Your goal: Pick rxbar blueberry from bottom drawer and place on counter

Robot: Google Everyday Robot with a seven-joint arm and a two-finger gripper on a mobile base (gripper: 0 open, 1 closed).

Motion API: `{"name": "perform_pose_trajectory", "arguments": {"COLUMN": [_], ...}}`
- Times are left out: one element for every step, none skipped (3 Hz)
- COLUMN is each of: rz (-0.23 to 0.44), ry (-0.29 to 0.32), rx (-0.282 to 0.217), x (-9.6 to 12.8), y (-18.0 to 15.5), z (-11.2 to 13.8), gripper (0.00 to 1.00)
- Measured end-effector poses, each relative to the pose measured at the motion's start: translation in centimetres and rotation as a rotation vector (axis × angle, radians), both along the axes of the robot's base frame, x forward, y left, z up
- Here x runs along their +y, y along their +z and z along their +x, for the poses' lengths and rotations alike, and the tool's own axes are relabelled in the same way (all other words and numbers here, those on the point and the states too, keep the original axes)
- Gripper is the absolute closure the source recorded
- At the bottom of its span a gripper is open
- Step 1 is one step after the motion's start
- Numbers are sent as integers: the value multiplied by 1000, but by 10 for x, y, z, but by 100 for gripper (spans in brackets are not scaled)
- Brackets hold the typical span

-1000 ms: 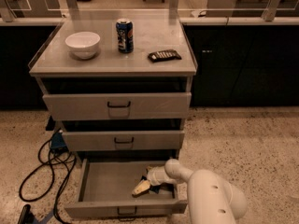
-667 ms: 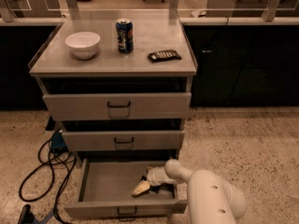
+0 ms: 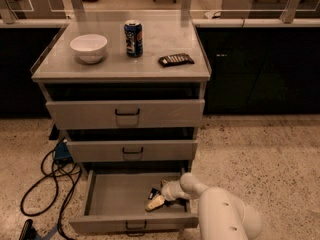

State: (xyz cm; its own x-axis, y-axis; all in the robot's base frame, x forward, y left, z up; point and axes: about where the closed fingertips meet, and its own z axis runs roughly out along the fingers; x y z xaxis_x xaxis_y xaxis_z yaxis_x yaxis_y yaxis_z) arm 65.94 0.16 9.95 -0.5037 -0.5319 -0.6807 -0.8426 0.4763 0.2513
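The bar (image 3: 152,193), a dark sliver at the right of the drawer (image 3: 112,196) right beside the gripper (image 3: 156,202), looks light, flat and slick-wrapped, best pinched across its narrow width at mid-length; the jaws are wide, not gripping it.

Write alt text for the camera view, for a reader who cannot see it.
The white arm's gripper is inside the open bottom drawer, beside a small dark packet. On the counter stand a bowl, a can and a dark bar.
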Motion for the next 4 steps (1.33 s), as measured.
{"name": "perform_pose_trajectory", "arguments": {"rz": [0, 0, 0, 0], "ry": [0, 0, 0, 0], "rx": [0, 0, 0, 0], "x": [0, 0, 0, 0], "y": [0, 0, 0, 0], "z": [0, 0, 0, 0], "gripper": [5, 24, 48, 71]}}
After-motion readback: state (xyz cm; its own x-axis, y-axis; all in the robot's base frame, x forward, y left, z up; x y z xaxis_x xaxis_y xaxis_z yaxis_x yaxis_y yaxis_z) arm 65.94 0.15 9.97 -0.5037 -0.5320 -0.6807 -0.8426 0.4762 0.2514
